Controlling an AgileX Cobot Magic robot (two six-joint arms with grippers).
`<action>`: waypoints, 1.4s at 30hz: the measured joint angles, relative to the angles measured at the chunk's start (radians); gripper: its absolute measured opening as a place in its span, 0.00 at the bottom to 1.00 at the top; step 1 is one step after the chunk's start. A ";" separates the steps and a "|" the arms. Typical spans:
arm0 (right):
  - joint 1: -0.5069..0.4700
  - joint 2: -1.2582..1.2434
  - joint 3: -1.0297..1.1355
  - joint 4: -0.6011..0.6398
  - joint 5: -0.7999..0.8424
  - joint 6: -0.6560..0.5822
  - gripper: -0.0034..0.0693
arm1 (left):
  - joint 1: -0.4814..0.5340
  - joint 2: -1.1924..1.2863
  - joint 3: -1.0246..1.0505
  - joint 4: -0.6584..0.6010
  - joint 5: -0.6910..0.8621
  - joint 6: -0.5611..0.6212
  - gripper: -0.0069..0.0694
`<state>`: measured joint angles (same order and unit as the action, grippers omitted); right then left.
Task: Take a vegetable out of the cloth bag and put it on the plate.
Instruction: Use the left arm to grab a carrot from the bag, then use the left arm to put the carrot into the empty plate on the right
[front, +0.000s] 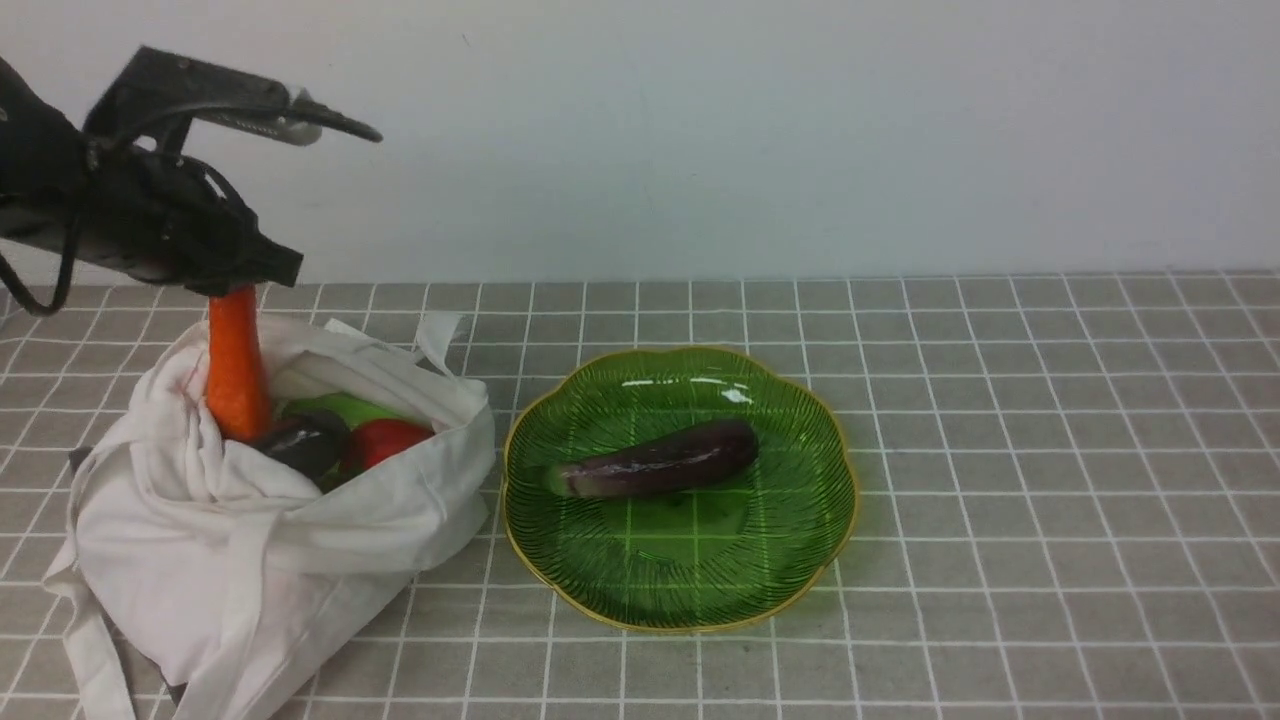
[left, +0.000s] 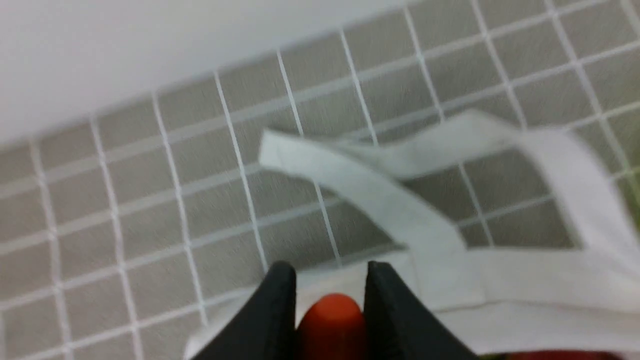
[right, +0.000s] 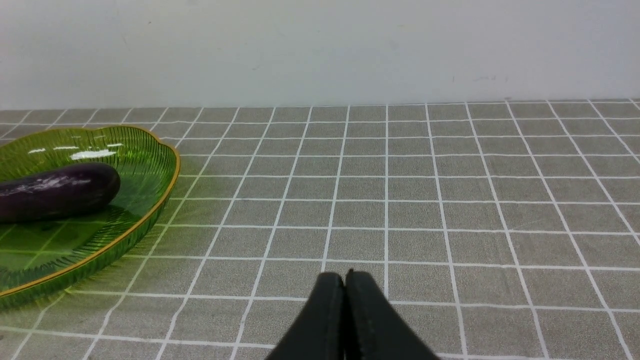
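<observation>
A smooth orange carrot is pinched nearly upright by the left gripper, its wider end in the cloth bag.

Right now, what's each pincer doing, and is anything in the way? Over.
Left pincer shut on carrot, lower end inside cloth bag. Right pincer shut, empty. Plate holds an eggplant, room beside it.

This looks like a lab bench, with grid-patterned tablecloth and plain white wall.
</observation>
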<state>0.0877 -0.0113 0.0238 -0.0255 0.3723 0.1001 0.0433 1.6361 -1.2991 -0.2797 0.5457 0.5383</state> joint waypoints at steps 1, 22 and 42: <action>0.000 0.000 0.000 0.000 0.000 0.000 0.03 | 0.000 -0.033 -0.014 -0.004 0.000 0.003 0.29; 0.000 0.000 0.000 0.000 0.000 0.000 0.03 | -0.291 -0.173 -0.041 -0.577 0.061 0.176 0.29; 0.000 0.000 0.000 0.000 0.000 0.000 0.03 | -0.518 0.188 -0.042 -0.602 -0.026 0.384 0.64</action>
<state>0.0877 -0.0113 0.0238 -0.0255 0.3723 0.1001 -0.4745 1.8237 -1.3407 -0.8821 0.5196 0.9220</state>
